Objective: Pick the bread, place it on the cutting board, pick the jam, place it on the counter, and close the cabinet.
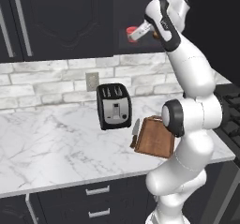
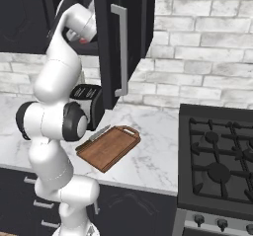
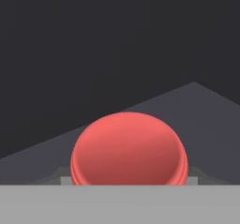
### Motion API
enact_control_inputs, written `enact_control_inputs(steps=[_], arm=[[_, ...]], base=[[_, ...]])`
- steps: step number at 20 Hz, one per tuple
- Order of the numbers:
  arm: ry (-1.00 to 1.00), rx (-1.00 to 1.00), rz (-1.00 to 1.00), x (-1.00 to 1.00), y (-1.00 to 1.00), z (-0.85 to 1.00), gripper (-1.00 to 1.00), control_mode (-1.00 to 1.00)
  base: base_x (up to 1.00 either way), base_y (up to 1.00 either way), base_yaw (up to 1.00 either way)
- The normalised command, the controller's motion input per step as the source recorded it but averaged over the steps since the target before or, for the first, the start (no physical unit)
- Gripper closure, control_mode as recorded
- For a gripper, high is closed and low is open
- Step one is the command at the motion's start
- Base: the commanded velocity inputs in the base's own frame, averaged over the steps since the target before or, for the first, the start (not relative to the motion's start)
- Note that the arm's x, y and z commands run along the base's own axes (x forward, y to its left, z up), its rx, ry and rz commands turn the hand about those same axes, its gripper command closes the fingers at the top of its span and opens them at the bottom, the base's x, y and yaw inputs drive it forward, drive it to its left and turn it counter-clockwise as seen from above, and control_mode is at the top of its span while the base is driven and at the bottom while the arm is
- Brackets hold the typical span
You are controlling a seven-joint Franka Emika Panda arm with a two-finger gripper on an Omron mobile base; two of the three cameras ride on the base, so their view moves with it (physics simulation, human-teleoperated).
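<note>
The arm [image 1: 190,101] is reaching high, up from the worktop [image 1: 51,143] into the open cabinet [image 2: 123,32], whose door is standing swung out with its long silver handle [image 2: 120,50] facing the room. Taking the toaster [image 1: 114,106] as the landmark: the cabinet opening is sitting above it and a little toward the stove side, the cutting board [image 2: 109,147] is lying just beside it on the worktop toward the stove [image 2: 220,161], and a knife [image 2: 100,133] is resting at the board's edge nearest it. No bread is visible on the board.

Up in the cabinet, well above the toaster, the claw [image 1: 136,33] is narrowed around the jam [image 1: 131,33], and the hand view is showing the red jar [image 3: 129,150] sitting right between the tips, so it is most likely gripping the jar.

The step in hand appears to be taking the jam out. To do it well, the claw should be keeping its squeeze firm, lifting the jar slightly off the shelf, then drawing straight back out, staying clear of the open door. Lowering should be aimed at bare worktop on the toaster's far side from the board, with the jar kept upright until it is touching down.
</note>
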Motion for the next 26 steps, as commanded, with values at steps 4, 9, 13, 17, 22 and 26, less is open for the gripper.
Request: enact_control_inputs(steps=[4,9,13,17,22,26], arm=[[0.00,0.00,-0.14,-0.11,0.00,0.00,1.00,-1.00],[0.00,0.00,-0.16,-0.22,0.00,0.00,1.00,-1.00],[0.00,0.00,-0.15,-0.30,0.00,0.00,1.00,-1.00],[0.00,0.00,-0.15,-0.32,0.00,0.00,1.00,-1.00],[0.00,0.00,-0.16,-0.40,0.00,0.00,1.00,-1.00],[0.00,0.00,-0.17,-0.41,0.00,0.00,1.00,-1.00]], base=[[0.00,0.00,0.00],[0.00,0.00,0.00],[0.00,0.00,0.00],[0.00,0.00,0.00],[0.00,0.00,0.00],[0.00,0.00,0.00]])
